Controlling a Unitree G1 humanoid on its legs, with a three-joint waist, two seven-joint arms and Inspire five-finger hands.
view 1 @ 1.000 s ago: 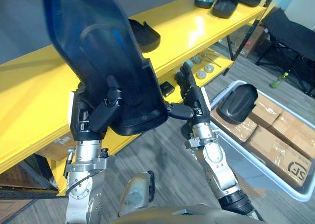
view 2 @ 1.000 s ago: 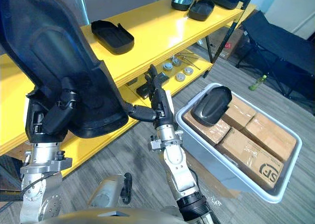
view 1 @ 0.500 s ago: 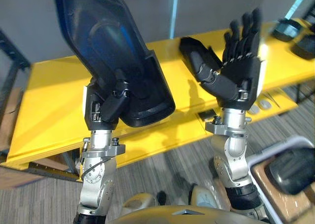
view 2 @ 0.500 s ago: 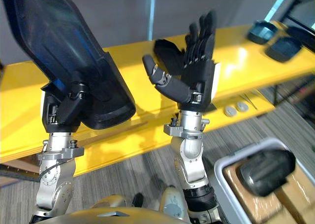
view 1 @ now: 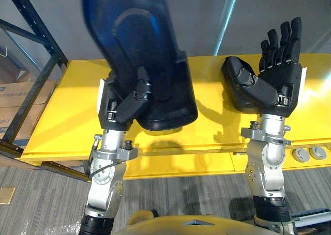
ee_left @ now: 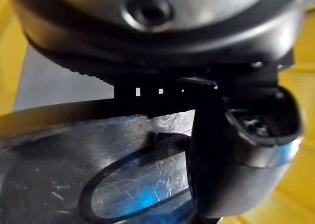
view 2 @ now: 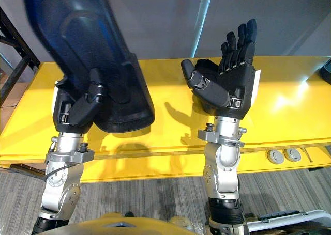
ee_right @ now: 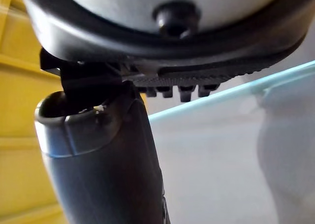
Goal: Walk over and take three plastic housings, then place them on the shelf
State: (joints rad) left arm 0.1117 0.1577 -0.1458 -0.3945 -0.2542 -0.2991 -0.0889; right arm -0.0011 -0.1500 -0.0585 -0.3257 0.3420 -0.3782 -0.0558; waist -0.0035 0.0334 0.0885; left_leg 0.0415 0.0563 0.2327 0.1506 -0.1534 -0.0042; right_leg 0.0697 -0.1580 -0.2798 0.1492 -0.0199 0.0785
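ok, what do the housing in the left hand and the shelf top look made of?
The housing looks like dark moulded plastic with a semi-gloss finish. It carries a blue sheen, and the left wrist view shows fine scratches on it. The shelf top has a smooth, glossy yellow coating with soft highlights and reflections. I cannot tell whether board or metal lies under it.

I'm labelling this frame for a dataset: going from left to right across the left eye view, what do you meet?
Stacked cardboard boxes → left hand gripping the big plastic housing → open right hand → metal discs.
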